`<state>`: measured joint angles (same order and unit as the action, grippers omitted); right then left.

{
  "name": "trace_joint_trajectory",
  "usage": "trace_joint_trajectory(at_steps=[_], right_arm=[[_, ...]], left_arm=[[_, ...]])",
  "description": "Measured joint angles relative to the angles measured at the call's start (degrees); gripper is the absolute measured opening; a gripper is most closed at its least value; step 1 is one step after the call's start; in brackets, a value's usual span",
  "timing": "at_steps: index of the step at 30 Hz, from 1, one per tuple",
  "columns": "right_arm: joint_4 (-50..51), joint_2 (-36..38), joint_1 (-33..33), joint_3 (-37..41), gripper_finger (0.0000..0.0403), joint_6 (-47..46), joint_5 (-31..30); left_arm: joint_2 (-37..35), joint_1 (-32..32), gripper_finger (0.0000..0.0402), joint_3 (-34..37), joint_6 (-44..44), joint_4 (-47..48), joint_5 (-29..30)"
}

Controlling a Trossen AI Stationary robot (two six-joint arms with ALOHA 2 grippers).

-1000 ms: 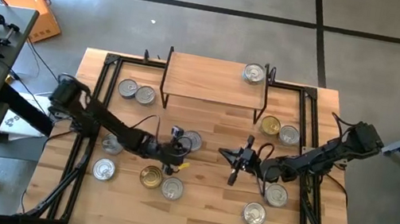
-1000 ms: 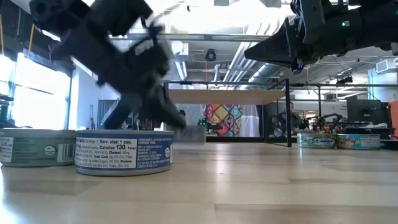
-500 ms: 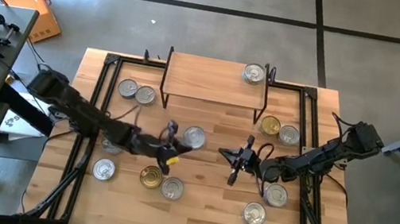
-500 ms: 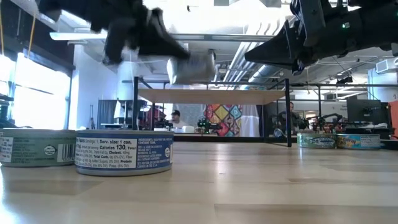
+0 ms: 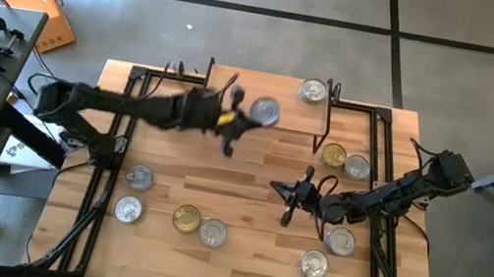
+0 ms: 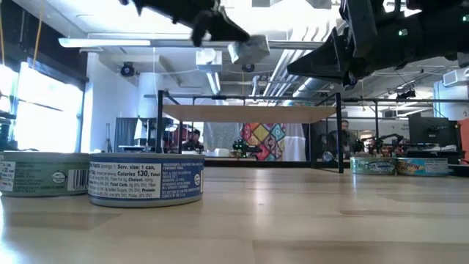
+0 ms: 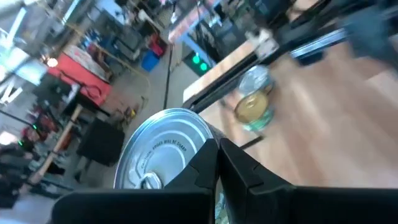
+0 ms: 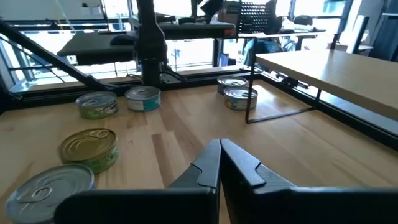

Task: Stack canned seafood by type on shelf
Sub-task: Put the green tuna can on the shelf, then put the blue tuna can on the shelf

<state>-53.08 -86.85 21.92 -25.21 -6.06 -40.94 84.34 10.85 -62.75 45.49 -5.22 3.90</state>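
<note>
Shelf [image 5: 273, 128] | left end effector [image 5: 240, 120] lifted silver tin [image 5: 264, 111] above it

A silver-lidded tin [image 5: 264, 111] hangs tilted in the air above the wood-topped shelf [image 5: 280, 116], another tin [image 5: 313, 91] sits at the shelf's far right corner, others dot the table.

Overhead straight down; table-level across; wrists close; shelf [image 5: 268, 99] shared

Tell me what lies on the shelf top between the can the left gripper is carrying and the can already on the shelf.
Nothing: in the high view the shelf is bare wood between the carried can, held in the left gripper, and the standing can.
</note>
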Motion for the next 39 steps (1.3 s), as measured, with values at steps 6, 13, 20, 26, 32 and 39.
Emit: trace_joint_trajectory(at_steps=[6, 13, 20, 26, 32, 39], right_arm=[[0.2, 0.0, -0.2, 0.0, 0.0, -1.2, 0.0], [1.1, 0.0, 0.0, 0.0, 0.0, -1.6, 0.7], [1.1, 0.0, -0.2, 0.0, 0.0, -1.6, 0.7], [1.2, 0.0, -0.2, 0.0, 0.0, -1.6, 0.7], [1.2, 0.0, -0.2, 0.0, 0.0, -1.9, 0.9], [1.2, 0.0, -0.2, 0.0, 0.0, -1.6, 0.8]], left_arm=[[7.9, 10.9, 0.0, -6.9, -0.4, 4.2, -7.1], [15.4, 15.9, 0.0, -8.0, -1.0, 3.0, -9.8], [18.7, 16.4, 0.0, -8.0, 0.1, -0.3, -9.6], [18.9, 16.4, 0.0008, -8.0, 0.8, -2.5, -8.7], [18.9, 16.3, 0.0053, -8.0, 1.2, -4.5, -8.7], [15.1, 13.8, 0.0098, -8.0, -2.3, -4.2, -4.7]])
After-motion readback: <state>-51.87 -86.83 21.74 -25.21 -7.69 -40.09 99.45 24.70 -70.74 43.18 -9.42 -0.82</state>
